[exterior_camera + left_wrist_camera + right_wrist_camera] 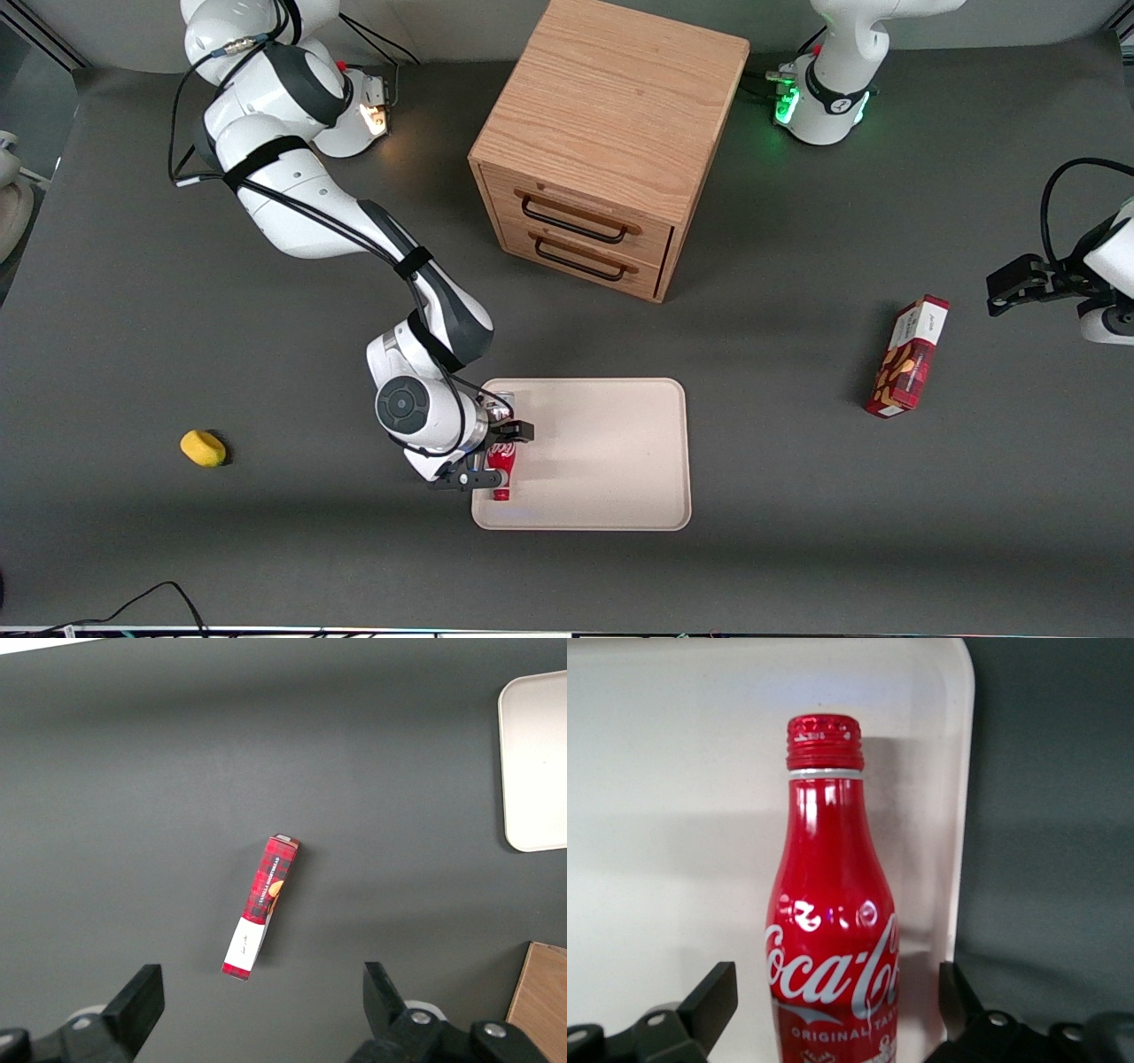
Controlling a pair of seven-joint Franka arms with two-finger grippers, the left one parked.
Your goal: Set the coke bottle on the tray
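White rounded arm (292, 199) with dark grey joint bands, black cables strapped along it, and black jaws

a dark grey table (797, 496) carries everything. lying straight on it: a wooden two-drawer cabinet (611, 133) farthest from the front camera, the cream tray (611, 461) in front of its drawers (nearer the camera), a red snack box (908, 357) toward the parked arm's end, and a small yellow object (203, 447) toward the working arm's end. the gripper (496, 456) hangs over the tray's edge, fingers apart either side of the coke bottle (501, 462).
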